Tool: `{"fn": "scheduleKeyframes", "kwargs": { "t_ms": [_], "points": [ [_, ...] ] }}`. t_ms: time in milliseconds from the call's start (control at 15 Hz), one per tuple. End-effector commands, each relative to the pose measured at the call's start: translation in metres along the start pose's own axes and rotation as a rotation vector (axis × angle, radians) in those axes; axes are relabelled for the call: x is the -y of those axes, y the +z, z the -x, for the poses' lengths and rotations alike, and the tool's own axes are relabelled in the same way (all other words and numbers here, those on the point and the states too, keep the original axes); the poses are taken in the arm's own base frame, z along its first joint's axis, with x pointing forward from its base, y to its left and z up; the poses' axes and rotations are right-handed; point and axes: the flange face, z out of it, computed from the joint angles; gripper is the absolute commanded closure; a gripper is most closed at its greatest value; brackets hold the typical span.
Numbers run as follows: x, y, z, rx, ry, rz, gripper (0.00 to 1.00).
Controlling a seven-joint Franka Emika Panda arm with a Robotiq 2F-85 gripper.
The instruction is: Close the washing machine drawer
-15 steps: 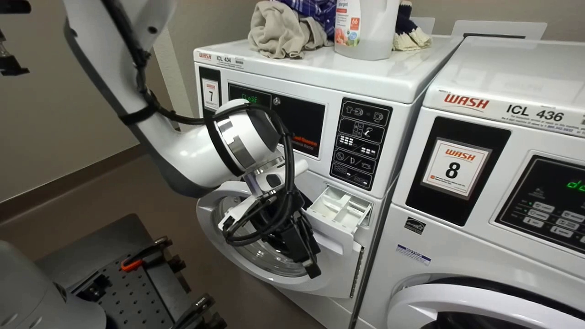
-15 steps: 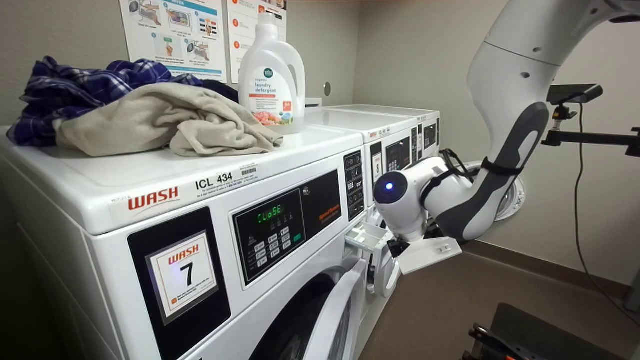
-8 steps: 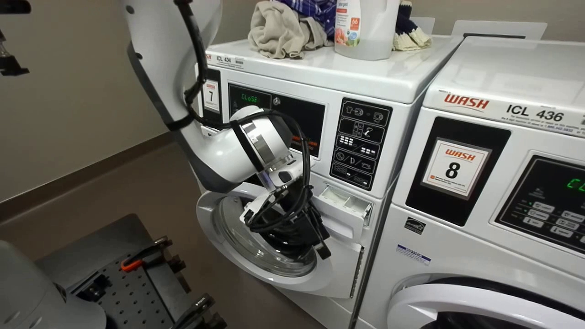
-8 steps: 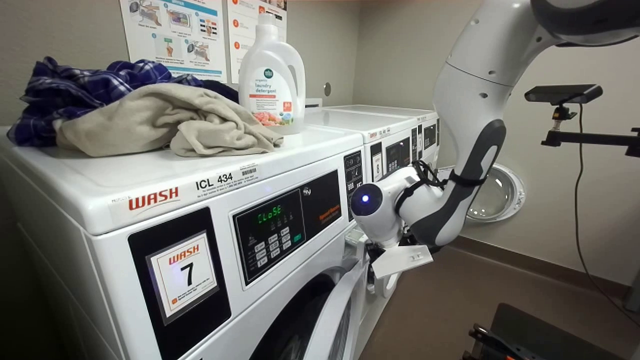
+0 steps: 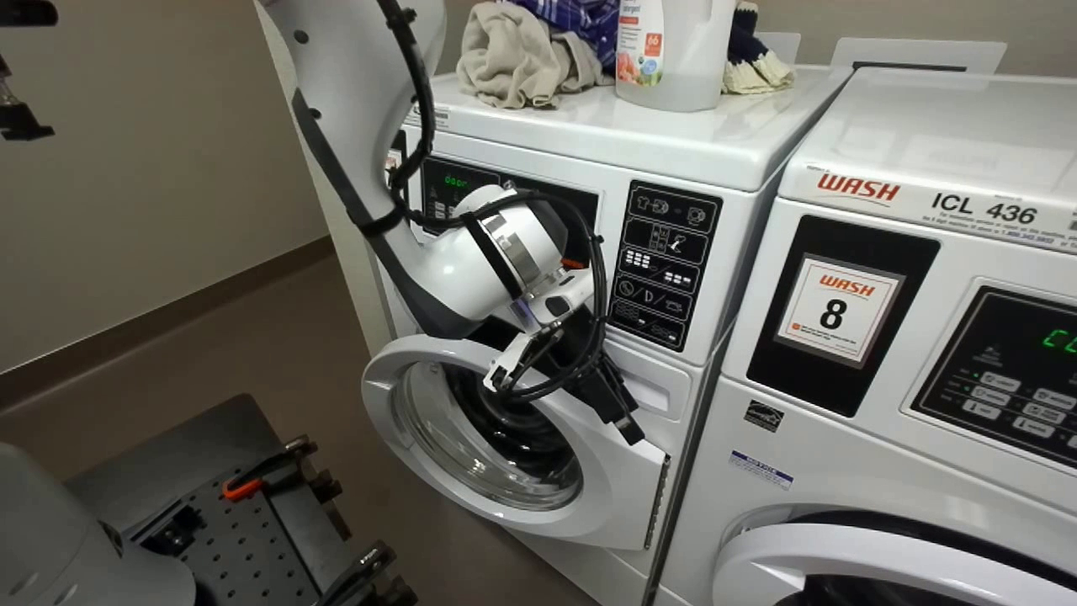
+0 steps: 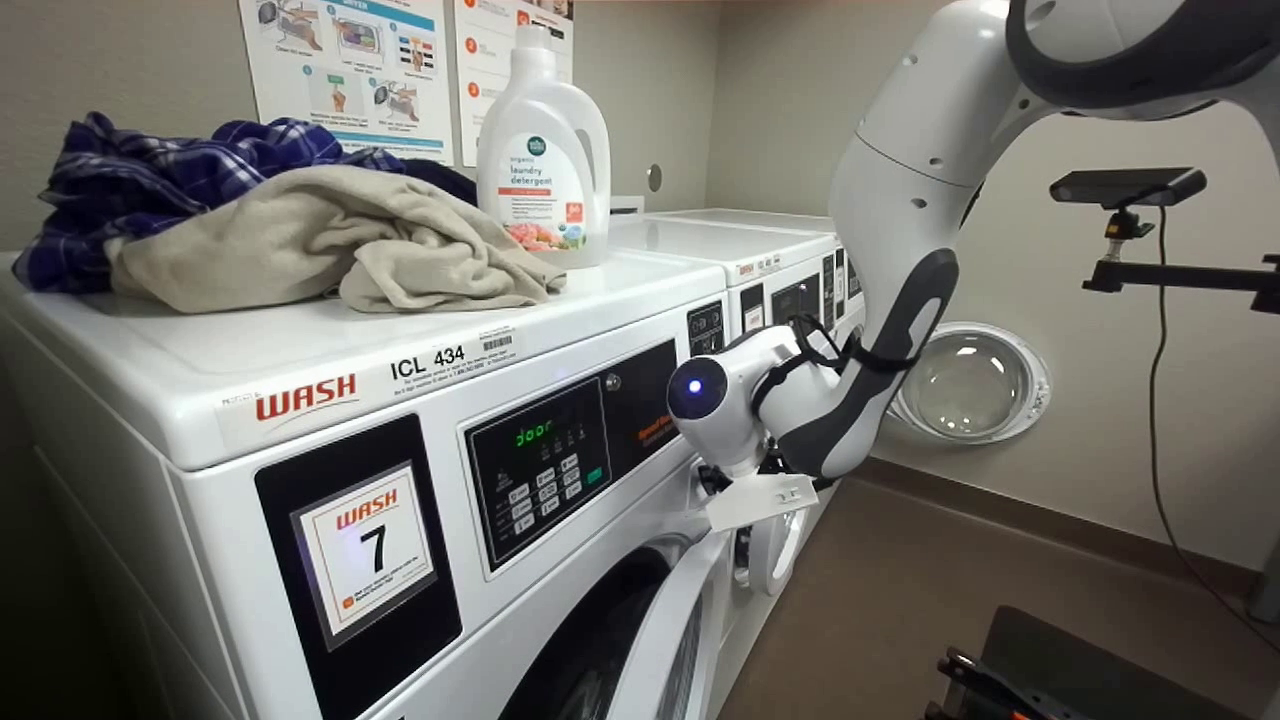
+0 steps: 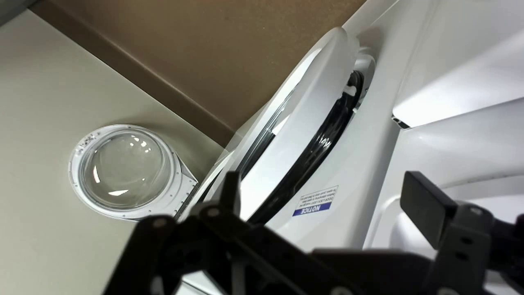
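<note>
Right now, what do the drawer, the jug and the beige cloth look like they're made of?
Drawer: probably white plastic, smooth with a soft sheen, judging by its molded-looking recess.
Jug: likely plastic, faintly glossy, with milky, translucent walls.
Beige cloth: matte fabric, maybe fleece, from its soft, rounded folds.

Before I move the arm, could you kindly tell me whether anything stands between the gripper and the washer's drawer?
Nothing visible does: the open gripper is right at the front of the drawer, which looks shut; I cannot tell whether they touch. The round door stands open below.
</note>
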Motion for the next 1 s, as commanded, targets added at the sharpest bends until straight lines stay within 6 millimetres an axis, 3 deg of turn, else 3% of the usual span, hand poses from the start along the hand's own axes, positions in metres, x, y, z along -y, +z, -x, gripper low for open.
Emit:
{"fn": "scheduleKeyframes", "kwargs": {
  "t_ms": [0,133,533,933],
  "points": [
    [0.015,-0.001,-0.011,-0.023,0.016,-0.022,0.00],
    [0.015,-0.007,-0.007,-0.006,0.007,-0.035,0.00],
    [-0.006,-0.060,-0.012,0.109,-0.009,-0.054,0.00],
    [-0.043,-0.149,-0.049,0.200,-0.085,-0.077,0.00]
  ]
}}
